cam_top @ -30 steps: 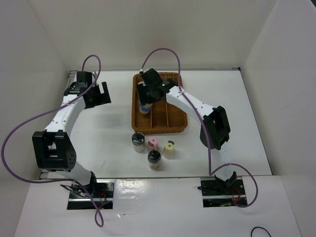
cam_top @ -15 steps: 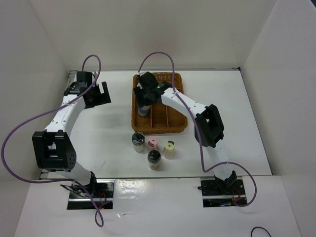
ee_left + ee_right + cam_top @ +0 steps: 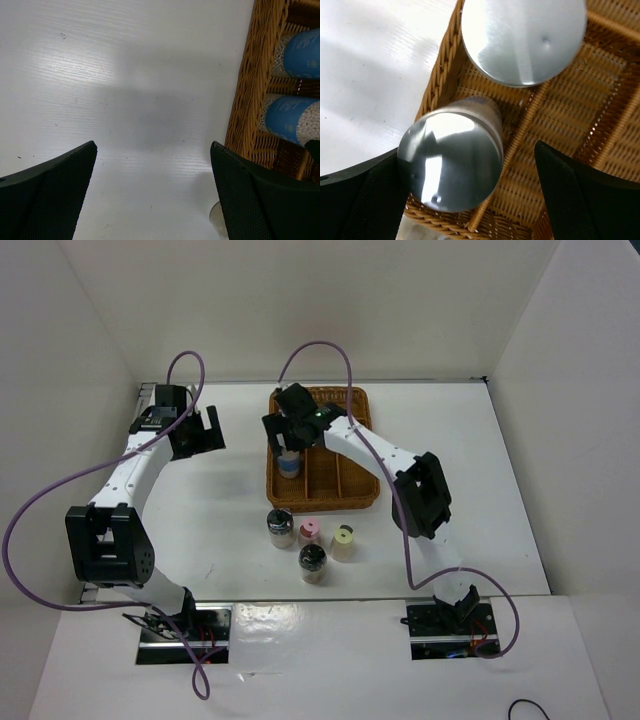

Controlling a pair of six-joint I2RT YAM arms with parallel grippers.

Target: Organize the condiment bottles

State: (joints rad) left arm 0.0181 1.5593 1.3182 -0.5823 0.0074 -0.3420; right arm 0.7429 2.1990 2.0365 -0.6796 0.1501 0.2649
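The right end effector (image 3: 468, 150) is hovering wide open, holding nothing, over a silver-lidded shaker (image 3: 450, 160) standing in the basket (image 3: 355, 490), upper centre. Four smaller shakers (image 3: 313, 558) are waiting on the desk (image 3: 200, 520) below it. They're looking light, rigid and slick, so gripping mid-body seems safest.

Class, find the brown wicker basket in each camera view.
Top external: brown wicker basket, upper centre.
Left wrist: basket rim along the right edge.
Right wrist: basket fills right and bottom.
Shared landmark: the blue-labelled, silver-lidded bottle inside it.
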